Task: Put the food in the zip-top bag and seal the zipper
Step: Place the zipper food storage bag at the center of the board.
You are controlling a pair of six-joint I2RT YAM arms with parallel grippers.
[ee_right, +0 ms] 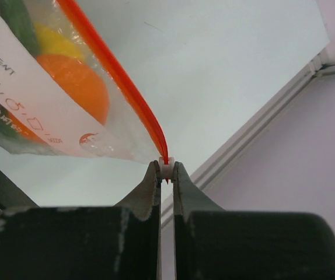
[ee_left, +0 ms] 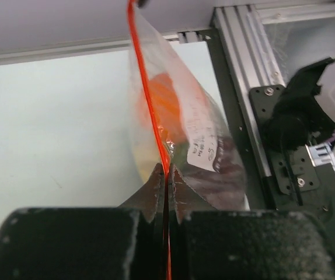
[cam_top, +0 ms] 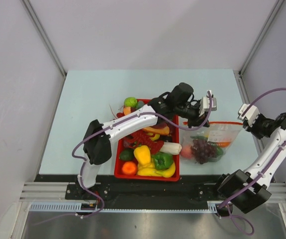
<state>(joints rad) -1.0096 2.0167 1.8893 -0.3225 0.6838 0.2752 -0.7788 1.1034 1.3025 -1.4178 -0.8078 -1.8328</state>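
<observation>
The clear zip-top bag lies right of the red tray, with a purple grape bunch, a pink peach, an orange, a lemon and a green piece inside. Its orange-red zipper runs along the far edge and is stretched between both grippers. My left gripper is shut on the zipper's left end. My right gripper is shut on the white slider at the zipper's right end. The bag hangs taut in both wrist views.
The red tray left of the bag holds a red toy lobster, yellow and green peppers, an orange and other toys. My left arm reaches across the tray. Grey walls surround the table; a metal rail runs along the near edge.
</observation>
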